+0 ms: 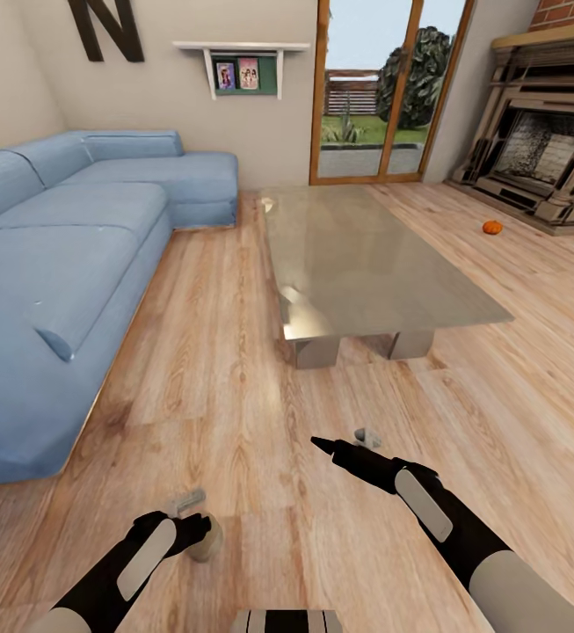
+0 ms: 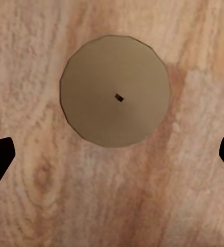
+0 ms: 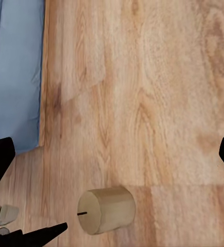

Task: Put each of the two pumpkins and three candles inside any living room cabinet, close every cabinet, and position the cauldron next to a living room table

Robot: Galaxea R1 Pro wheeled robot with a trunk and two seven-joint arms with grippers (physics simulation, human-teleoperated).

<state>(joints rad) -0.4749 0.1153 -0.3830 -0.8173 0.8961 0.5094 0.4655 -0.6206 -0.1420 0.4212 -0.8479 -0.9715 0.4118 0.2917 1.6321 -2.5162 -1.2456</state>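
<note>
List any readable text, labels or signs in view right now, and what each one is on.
"N": a large dark letter mounted on the wall above the blue sofa, its top cut off by the frame.
Two framed pictures under the wall shelf: too small and blurred to read.
No other text.

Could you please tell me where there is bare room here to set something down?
The coffee table top is bare. Wood floor between the sofa and table is free. It is tight by the left gripper, over the candle.
</note>
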